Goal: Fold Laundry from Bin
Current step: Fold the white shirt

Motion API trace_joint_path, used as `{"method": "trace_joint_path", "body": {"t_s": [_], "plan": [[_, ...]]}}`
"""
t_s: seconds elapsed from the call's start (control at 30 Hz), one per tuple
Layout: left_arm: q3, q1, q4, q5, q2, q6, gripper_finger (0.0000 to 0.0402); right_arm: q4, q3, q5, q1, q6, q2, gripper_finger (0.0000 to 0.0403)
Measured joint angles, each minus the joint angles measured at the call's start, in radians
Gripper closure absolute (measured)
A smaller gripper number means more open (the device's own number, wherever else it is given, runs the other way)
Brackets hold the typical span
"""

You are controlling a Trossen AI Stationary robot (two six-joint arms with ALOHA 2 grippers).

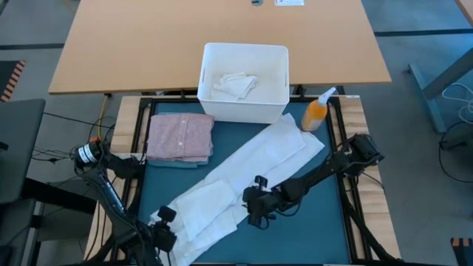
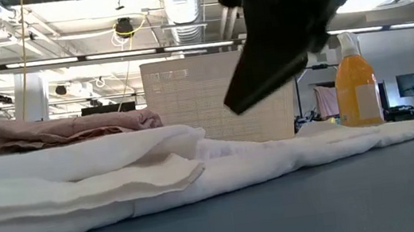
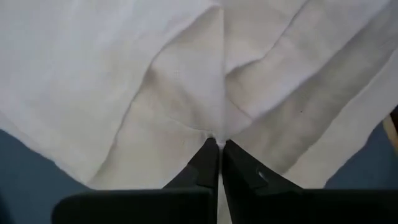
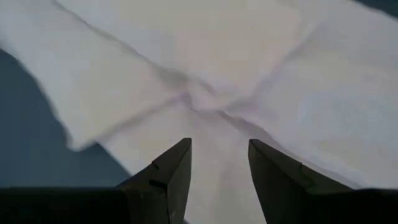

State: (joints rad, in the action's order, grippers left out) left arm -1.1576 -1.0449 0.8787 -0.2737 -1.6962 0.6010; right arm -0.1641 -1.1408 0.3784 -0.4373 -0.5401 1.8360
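Left end effector (image 3: 216, 148) pinched together on the long white cloth (image 1: 244, 174) at its near end; right end effector (image 4: 219, 163) apart over its middle.

Three garments (image 1: 244, 177), one bin (image 1: 244, 111), one bottle (image 1: 316, 112)

no legible text, brand, number or sign in any view. the label on the orange spray bottle (image 2: 357, 90) cannot be read.

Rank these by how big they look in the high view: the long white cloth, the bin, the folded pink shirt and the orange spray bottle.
1. Long white cloth, laid diagonally across the mat.
2. Bin.
3. Folded pink shirt, somewhat smaller than the bin.
4. Orange spray bottle, clearly smallest.
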Motion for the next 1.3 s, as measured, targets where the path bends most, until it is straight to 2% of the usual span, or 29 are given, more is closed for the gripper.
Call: {"method": "trace_joint_path", "body": {"t_s": [0.17, 0.33, 0.6, 0.7, 0.77, 0.8, 0.9, 1.0, 1.1, 1.17, 1.3], "plan": [[0.036, -0.001, -0.023, 0.095, -0.004, 0.05, 0.0401, -0.026, 0.0, -0.008, 0.034, 0.019, 0.038, 0.0219], [0.051, 0.014, 0.027, 0.225, -0.001, 0.116, 0.0385, -0.099, 0.0, -0.017, 0.059, 0.047, 0.015, 0.0219], [0.003, 0.046, 0.116, 0.261, 0.101, 0.14, 0.0349, -0.153, 0.006, -0.036, 0.098, 0.099, 0.003, 0.0219], [0.001, 0.044, 0.121, 0.196, 0.18, 0.181, 0.0345, -0.123, 0.011, -0.035, 0.116, 0.128, 0.004, 0.0219], [0.002, 0.037, 0.118, 0.076, 0.225, 0.198, 0.0345, -0.137, 0.014, -0.036, 0.125, 0.146, 0.009, 0.0219], [0.01, 0.03, 0.096, -0.016, 0.243, 0.204, 0.0345, -0.133, 0.014, -0.036, 0.127, 0.152, 0.016, 0.0219], [0.098, 0.028, -0.072, -0.283, 0.27, 0.185, 0.0345, -0.21, 0.017, -0.034, 0.132, 0.161, 0.018, 0.0219], [0.247, 0.095, -0.346, -0.347, 0.25, 0.115, 0.0345, -0.33, 0.018, 0.001, 0.135, 0.113, -0.005, 0.0219], [0.39, 0.174, -0.67, -0.29, 0.229, 0.036, 0.0345, -0.384, 0.05, 0.013, 0.159, 0.084, -0.054, 0.022], [0.462, 0.224, -0.853, -0.198, 0.215, 0.019, 0.0345, -0.363, 0.12, 0.013, 0.188, 0.058, -0.107, 0.0225], [0.554, 0.283, -1.006, -0.035, 0.166, 0.089, 0.0345, -0.318, 0.312, 0.017, 0.254, -0.032, -0.261, 0.024]]}}
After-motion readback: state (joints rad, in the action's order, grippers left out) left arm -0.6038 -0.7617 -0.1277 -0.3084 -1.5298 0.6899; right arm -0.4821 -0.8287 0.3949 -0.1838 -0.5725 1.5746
